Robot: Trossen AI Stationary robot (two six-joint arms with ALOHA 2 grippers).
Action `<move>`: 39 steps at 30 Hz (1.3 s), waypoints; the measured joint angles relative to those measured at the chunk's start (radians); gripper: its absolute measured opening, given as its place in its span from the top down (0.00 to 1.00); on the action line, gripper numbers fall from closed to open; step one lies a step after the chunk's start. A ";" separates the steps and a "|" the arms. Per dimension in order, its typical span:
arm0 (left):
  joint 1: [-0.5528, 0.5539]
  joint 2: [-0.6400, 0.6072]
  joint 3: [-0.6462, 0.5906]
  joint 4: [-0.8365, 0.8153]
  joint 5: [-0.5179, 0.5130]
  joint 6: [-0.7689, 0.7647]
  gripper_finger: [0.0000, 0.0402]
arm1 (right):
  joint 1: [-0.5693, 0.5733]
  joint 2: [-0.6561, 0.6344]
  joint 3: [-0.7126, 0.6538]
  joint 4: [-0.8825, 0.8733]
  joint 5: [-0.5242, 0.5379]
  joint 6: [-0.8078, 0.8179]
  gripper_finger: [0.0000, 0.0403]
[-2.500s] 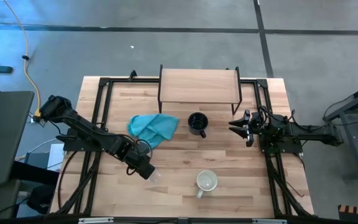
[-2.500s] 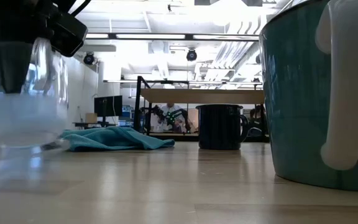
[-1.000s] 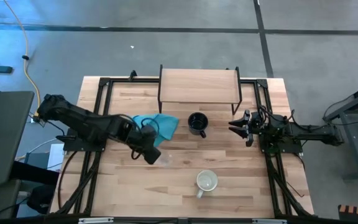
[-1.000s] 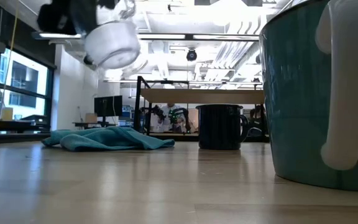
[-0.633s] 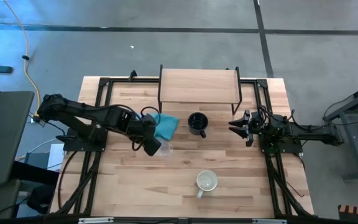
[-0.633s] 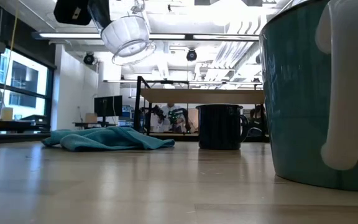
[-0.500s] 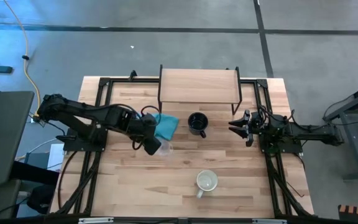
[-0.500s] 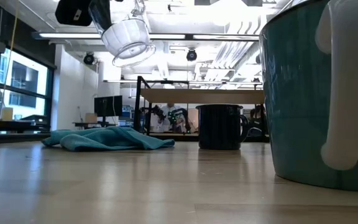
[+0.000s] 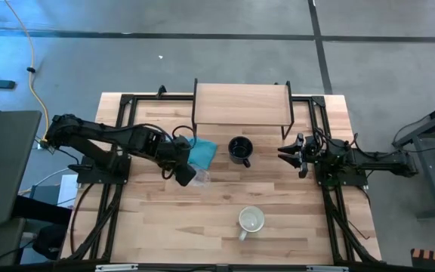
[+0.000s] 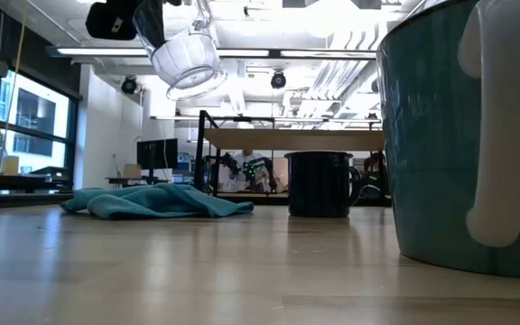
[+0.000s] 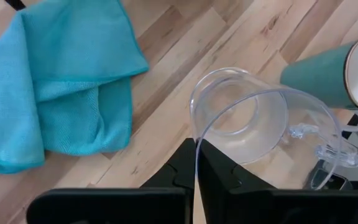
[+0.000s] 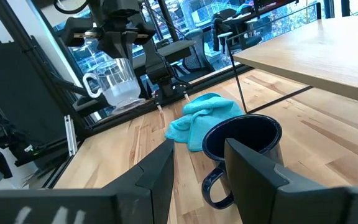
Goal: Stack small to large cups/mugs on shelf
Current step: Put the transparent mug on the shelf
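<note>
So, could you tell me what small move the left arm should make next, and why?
Probably carry on toward the shelf: the left tool holds the glass cup clear of the table beside the teal cloth, and the shelf top looks bare.

Shelf [image 9: 242, 104] at worktop [image 9: 293, 227] rear; cloth [image 9: 201, 152] left of mug [image 9: 239, 149]; second mug [image 9: 251, 221] near front; glass cup [image 9: 199, 176] airborne beside cloth.

clear glass cup [image 9: 199, 176], black mug [image 9: 239, 149], teal cloth [image 9: 200, 151], light-wood shelf [image 9: 241, 103]
</note>
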State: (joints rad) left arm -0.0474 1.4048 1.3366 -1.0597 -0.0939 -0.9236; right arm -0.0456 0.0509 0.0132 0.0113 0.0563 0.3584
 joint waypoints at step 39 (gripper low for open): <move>0.368 0.000 0.301 -0.177 -0.027 0.505 1.00 | 0.000 0.000 0.000 0.000 0.000 0.011 0.67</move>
State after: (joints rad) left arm 0.3206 1.4048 1.6375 -1.2369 -0.1208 -0.4184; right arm -0.0452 0.0513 0.0132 0.0110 0.0563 0.3698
